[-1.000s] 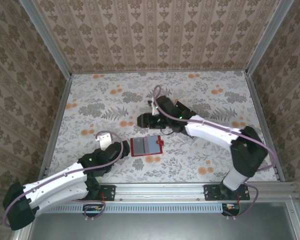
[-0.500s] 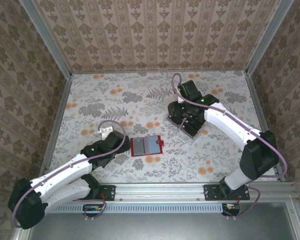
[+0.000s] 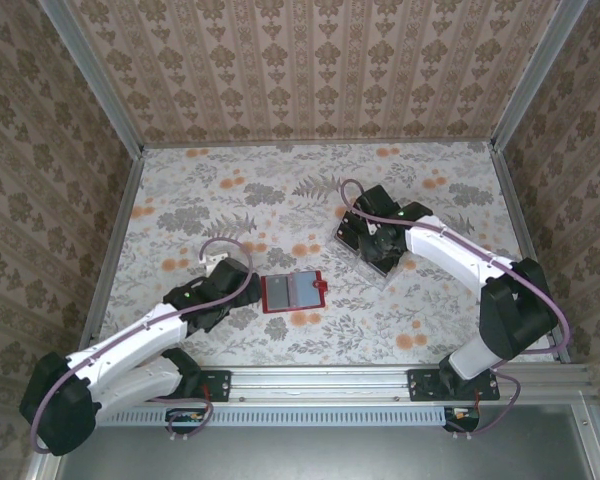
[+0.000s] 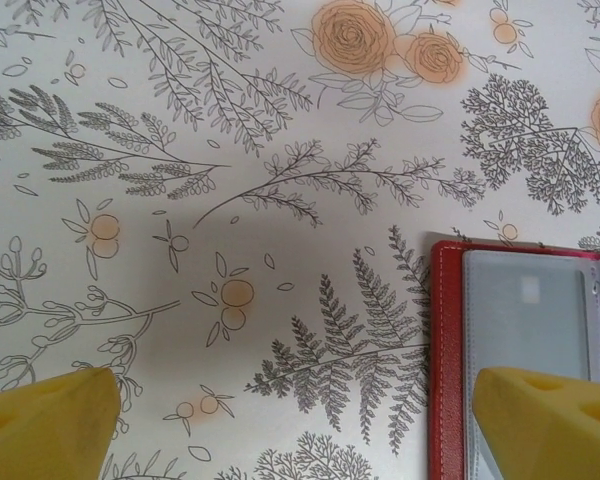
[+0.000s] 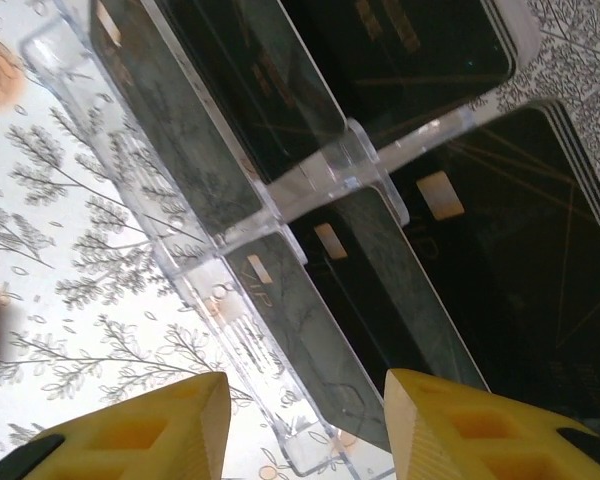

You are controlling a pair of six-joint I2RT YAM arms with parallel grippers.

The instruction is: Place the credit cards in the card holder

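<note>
Right gripper [image 5: 305, 400]: jaws stood part-way apart, clamping nothing, with the yellow fingers astride the near corner of the clear slotted tray [image 5: 315, 180].
Credit cards [image 5: 380, 320]: black, leaning in the tray's slots, well apart from the holder.
Card holder [image 3: 293, 292]: red, lying open and flat mid-table.
Left gripper [image 4: 295, 400]: spread wide and empty, one finger over the holder's left part.
Doing it well: pinch a single card's edge, clear of the plastic wall — then draw it out along its slot.
</note>
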